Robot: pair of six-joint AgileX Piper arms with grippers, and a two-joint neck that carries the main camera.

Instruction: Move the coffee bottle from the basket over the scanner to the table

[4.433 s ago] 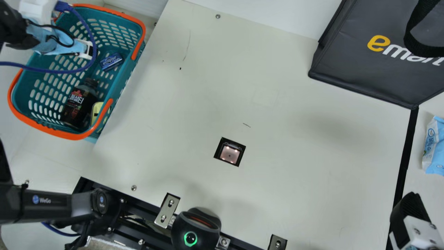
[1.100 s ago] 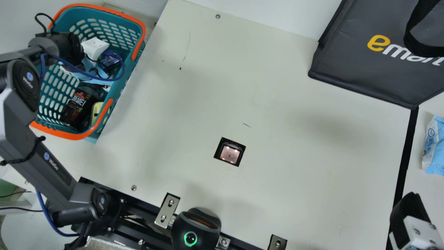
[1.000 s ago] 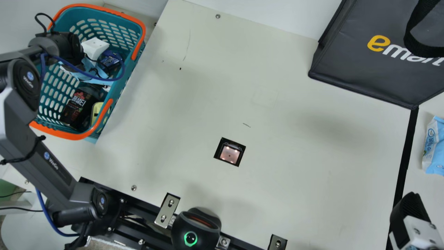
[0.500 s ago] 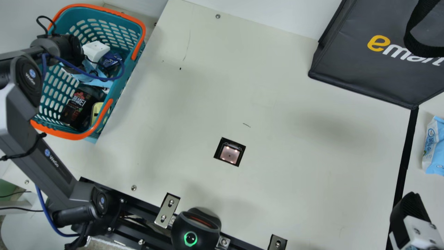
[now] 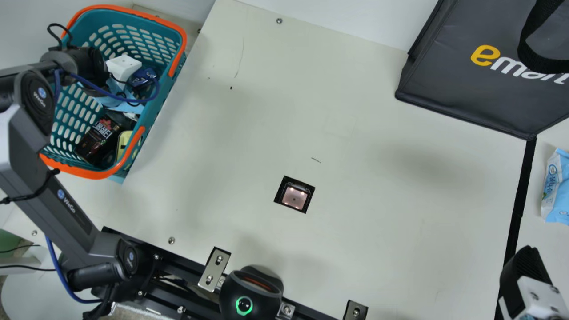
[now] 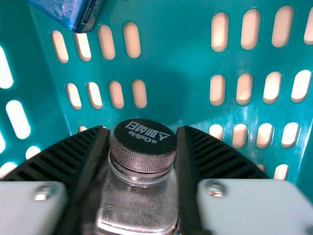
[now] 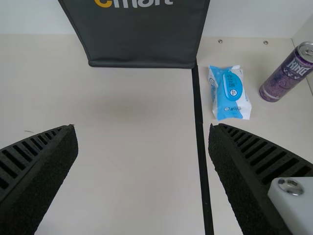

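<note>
The left gripper [image 5: 126, 106] reaches down into the basket [image 5: 73, 170], its fingers closed around the coffee bottle [image 5: 98, 137] by the cap and neck; the bottle is in the basket, beside a yellow item [image 5: 123, 144], with a blue packet [image 5: 143, 78] near the gripper; the scanner [image 5: 294, 197] sits in the table [image 5: 378, 213]; the right gripper [image 5: 526, 271] is over the table's right side, fingers spread wide, holding nothing.

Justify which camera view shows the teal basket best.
The main view: it shows most of the basket, orange rim included, though an arm covers part. The left wrist view shows slotted inner wall closely; the right wrist view looks onto the table.
</note>
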